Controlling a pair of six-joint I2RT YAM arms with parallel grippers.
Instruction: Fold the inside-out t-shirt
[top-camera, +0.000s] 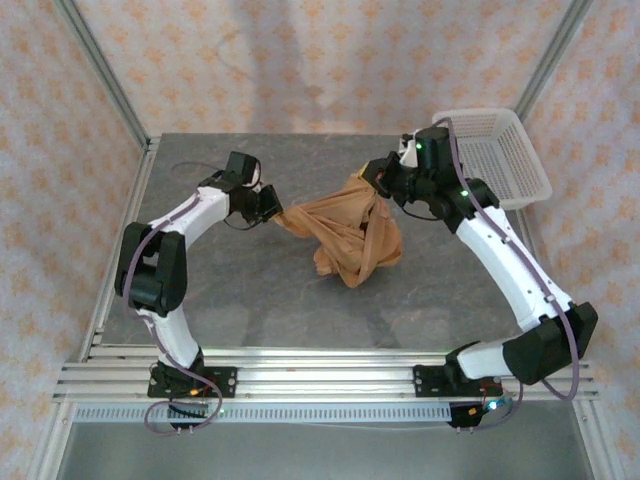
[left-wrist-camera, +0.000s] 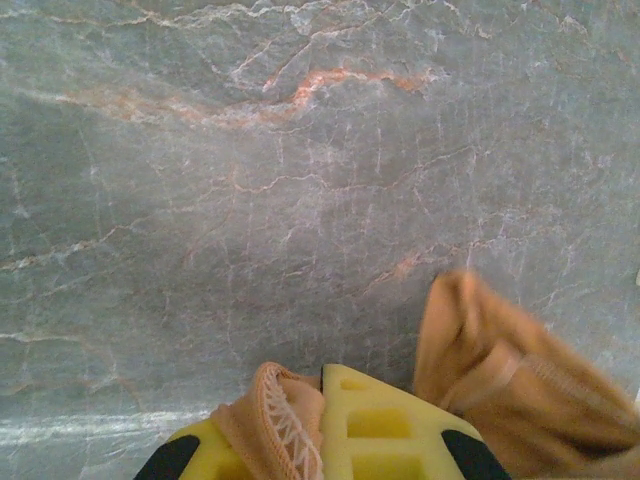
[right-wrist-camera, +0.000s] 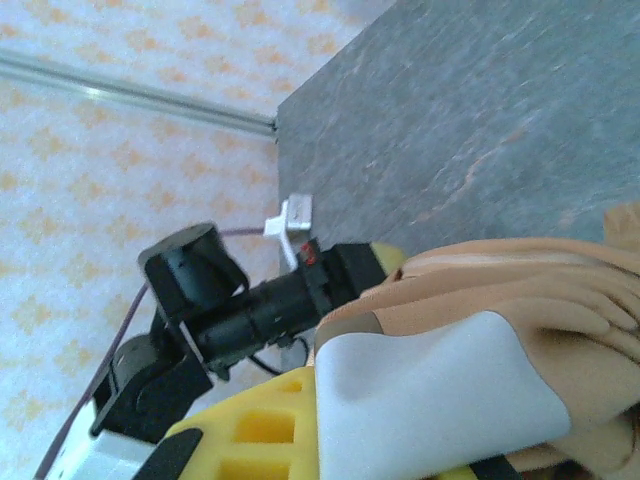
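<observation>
One basket (top-camera: 500, 150), white plastic mesh, sits at the far right corner of the table (top-camera: 250, 290). Its mesh floor and walls are in plain sight, and the right arm passes just beside its near left corner.

The shirt (top-camera: 345, 235) is not in the basket. It is over the middle of the table, strung between the two grippers as a bunched, twisted mass of orange-tan cloth. From a high span between the grippers, several folds droop toward the near side into a rounded clump. Whether the lowest fold rests on the table or hangs just above it cannot be told.

The left gripper (top-camera: 272, 208) is pressed together on the shirt's left end. In the left wrist view its yellow fingers (left-wrist-camera: 385, 425) pinch a hem with pale raw stitching showing, and more cloth hangs to the right over grey, veined stone.

The right gripper (top-camera: 378, 180) is clamped on the shirt's right end, higher and farther back. In the right wrist view tan folds drape across its yellow fingers.

Count: one basket, one shirt, two arms, two grippers.
</observation>
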